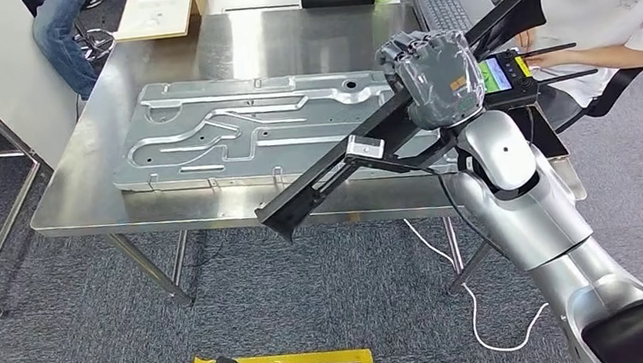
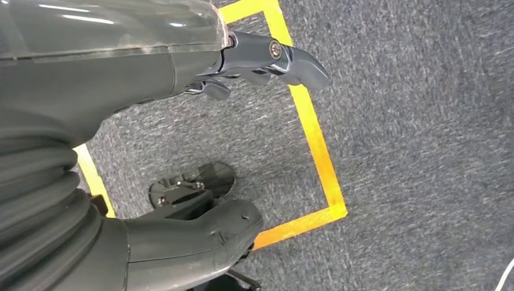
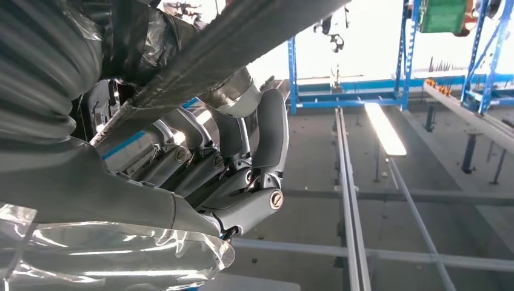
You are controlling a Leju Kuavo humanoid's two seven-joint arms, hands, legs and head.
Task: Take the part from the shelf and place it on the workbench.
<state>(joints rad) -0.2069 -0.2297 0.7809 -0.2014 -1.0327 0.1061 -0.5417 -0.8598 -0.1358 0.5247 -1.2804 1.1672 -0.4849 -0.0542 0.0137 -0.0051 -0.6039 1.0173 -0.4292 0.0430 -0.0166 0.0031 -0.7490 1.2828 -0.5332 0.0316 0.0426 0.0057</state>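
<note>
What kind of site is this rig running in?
Probably a factory-style test floor or industrial lab. A stainless steel workbench carries a large stamped metal panel, the right wrist view looks up at blue steel racking, and yellow floor tape marks a standing spot on grey carpet.

- An industrial workshop or robot test floor.
- A stainless steel workbench [image 1: 77, 207] carries a large stamped metal panel [image 1: 249, 130].
- Blue steel racking [image 3: 406, 54] and ceiling beams show in the right wrist view.
- Grey carpet [image 1: 74, 352] bears a yellow tape outline [image 1: 319, 359].
</note>
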